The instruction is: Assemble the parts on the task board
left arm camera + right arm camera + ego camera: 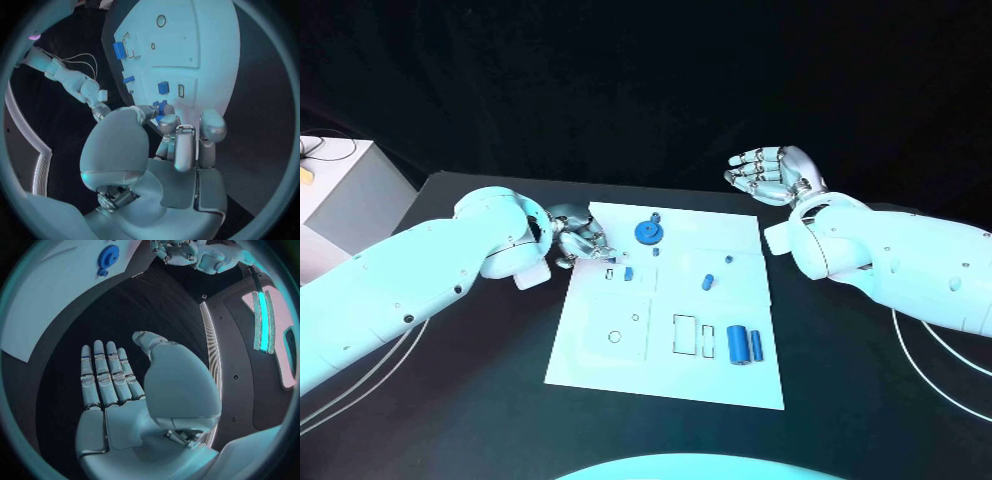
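This looks like a robotics lab or test cell set up for recording. A black table (473, 400) stands before black drapery that closes off the whole background, and on it lies a white task board (668, 390) marked with outlined slots, carrying small blue parts (744, 346) and a blue gear (648, 232). Thin white cables (935, 375) trail across the table, and a pale cabinet (343, 190) stands off its far left corner.

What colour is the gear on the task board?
Blue. The gear shows in the head view, near the far edge of the white task board.
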Controlling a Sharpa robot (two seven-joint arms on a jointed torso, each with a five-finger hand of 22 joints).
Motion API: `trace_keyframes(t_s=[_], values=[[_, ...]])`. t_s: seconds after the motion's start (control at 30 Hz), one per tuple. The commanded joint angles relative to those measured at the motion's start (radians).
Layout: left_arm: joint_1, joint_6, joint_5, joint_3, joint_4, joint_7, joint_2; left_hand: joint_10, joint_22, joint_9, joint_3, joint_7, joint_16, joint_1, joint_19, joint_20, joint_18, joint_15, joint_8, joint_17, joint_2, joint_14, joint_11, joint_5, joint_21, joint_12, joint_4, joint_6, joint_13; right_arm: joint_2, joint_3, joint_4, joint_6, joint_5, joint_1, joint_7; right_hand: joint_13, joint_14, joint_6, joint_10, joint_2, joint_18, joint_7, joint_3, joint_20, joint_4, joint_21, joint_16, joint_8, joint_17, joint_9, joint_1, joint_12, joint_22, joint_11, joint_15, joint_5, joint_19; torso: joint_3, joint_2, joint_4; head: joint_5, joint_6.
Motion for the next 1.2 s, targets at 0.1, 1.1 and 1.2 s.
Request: trace_keyframes(t_s=[0.1, 1.1, 1.2], values=[[-0.017, -0.030, -0.077, 0.001, 0.024, 0.001, -0.004, 0.011, 0.007, -0.001, 0.178, -0.009, 0.007, -0.013, 0.010, -0.001, -0.006, -0.006, 0.007, 0.202, -0.003, 0.086, -0.001, 0.001, 0.008, 0.005, -0.169, 0.005, 0.005, 0.000, 0.000, 0.000, 0.015, -0.004, -0.002, 0.016, -0.002, 0.003, -0.007, -0.002, 0.004, 0.009, 0.059, 0.000, -0.001, -0.008, 0.002, -0.004, 0.007, -0.002, -0.002, -0.009, -0.004, -0.002, 0.004, 0.002, 0.006, -0.007, -0.0001, 0.001, -0.0010, 0.006, -0.006], [-0.051, -0.010, -0.167, 0.002, 0.044, 0.000, -0.002, 0.021, 0.015, -0.006, 0.204, -0.011, 0.011, -0.026, 0.015, -0.003, -0.008, -0.007, 0.011, 0.211, -0.016, 0.089, -0.003, 0.003, 0.013, 0.009, -0.186, 0.012, 0.013, -0.005, 0.000, 0.003, 0.015, -0.004, -0.004, 0.017, -0.002, 0.003, -0.007, -0.002, 0.004, 0.009, 0.059, 0.000, -0.001, -0.008, 0.002, -0.004, 0.007, -0.002, -0.002, -0.009, -0.004, -0.002, 0.004, 0.002, 0.006, -0.007, 0.0004, 0.003, -0.0010, 0.009, -0.025], [-0.051, 0.001, -0.167, 0.002, 0.043, 0.000, -0.002, 0.023, 0.015, -0.006, 0.206, -0.011, 0.012, -0.027, 0.015, -0.003, -0.008, -0.007, 0.011, 0.213, -0.018, 0.090, -0.003, 0.002, 0.013, 0.011, -0.188, 0.012, 0.016, -0.005, 0.000, 0.004, 0.015, -0.004, -0.004, 0.017, -0.002, 0.003, -0.007, -0.002, 0.004, 0.009, 0.059, 0.000, -0.001, -0.008, 0.002, -0.004, 0.007, -0.002, -0.002, -0.009, -0.004, -0.002, 0.004, 0.002, 0.006, -0.007, 0.0004, 0.003, -0.0009, 0.008, -0.026]])
